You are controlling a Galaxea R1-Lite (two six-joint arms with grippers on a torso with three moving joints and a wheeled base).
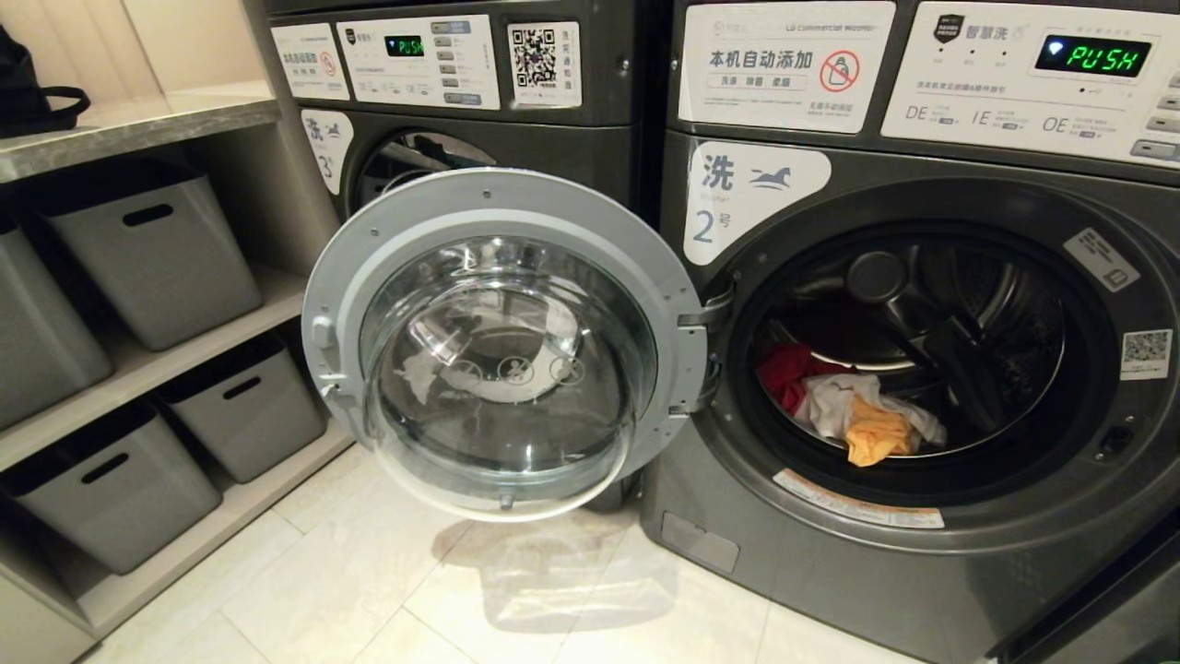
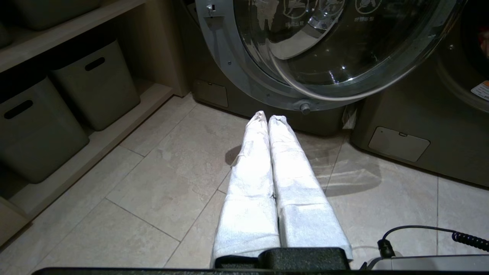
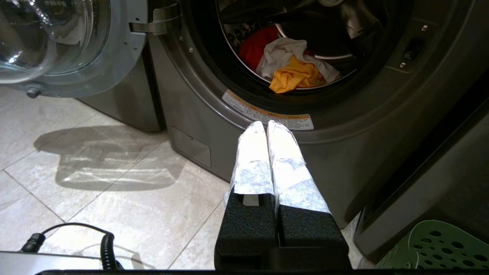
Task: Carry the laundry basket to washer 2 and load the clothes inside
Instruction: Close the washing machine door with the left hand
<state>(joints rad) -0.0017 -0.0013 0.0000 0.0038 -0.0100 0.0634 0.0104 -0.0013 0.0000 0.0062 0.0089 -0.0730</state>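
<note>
Washer 2 (image 1: pixel 830 516) stands at the right of the head view, dark grey, with a white label bearing a blue "2". Its round glass door (image 1: pixel 502 346) is swung wide open to the left. Inside the drum lie the clothes (image 1: pixel 862 410): a red piece, a white one and a yellow-orange one (image 3: pixel 294 74). A corner of the green laundry basket (image 3: pixel 439 252) with round holes sits on the floor beside the washer in the right wrist view. My left gripper (image 2: pixel 266 116) is shut and empty, low over the floor below the door. Shut and empty too, my right gripper (image 3: pixel 266 124) points at the washer's front below the opening.
A washer labelled 3 (image 1: pixel 479 83) stands behind the open door. Wooden shelves (image 1: pixel 138 369) with several grey storage bins (image 1: pixel 152 254) fill the left side. Pale floor tiles (image 1: pixel 369 590) lie in front of the machines.
</note>
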